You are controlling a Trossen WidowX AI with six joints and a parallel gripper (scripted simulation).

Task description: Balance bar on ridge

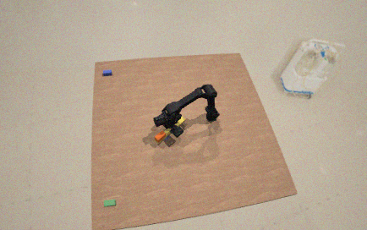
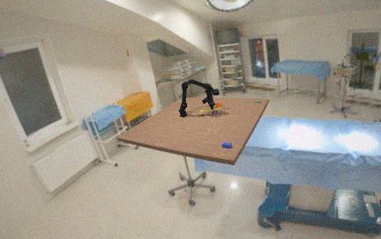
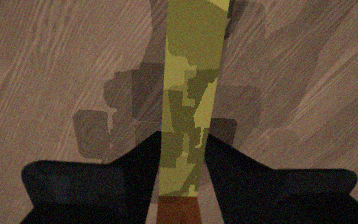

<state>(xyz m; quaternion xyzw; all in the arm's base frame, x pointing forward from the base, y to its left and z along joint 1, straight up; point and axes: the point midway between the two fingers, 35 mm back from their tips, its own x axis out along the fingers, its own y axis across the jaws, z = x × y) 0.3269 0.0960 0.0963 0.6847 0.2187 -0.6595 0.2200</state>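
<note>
The yellow bar [image 1: 181, 121] [image 2: 204, 110] [image 3: 190, 100], with an orange block [image 1: 161, 136] [image 2: 219, 105] [image 3: 179, 210] at one end, is above the wooden table [image 1: 191, 177] [image 2: 176, 136] [image 3: 25, 60]; the gripper [image 1: 172, 136] [image 2: 212, 106] [image 3: 182, 137] is closed on the bar, a dark finger at either side; whether the bar touches a ridge, I cannot tell; in the top view, the black arm [image 1: 188, 100] [image 2: 197, 83] reaches left from its foot; a blue block [image 1: 107, 73] [image 2: 226, 145] lies far left, a green block [image 1: 110, 203] [image 2: 258, 102] near left.

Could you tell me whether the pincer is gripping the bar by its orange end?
No, the pincer is closed on the yellow stretch of the bar.
</note>
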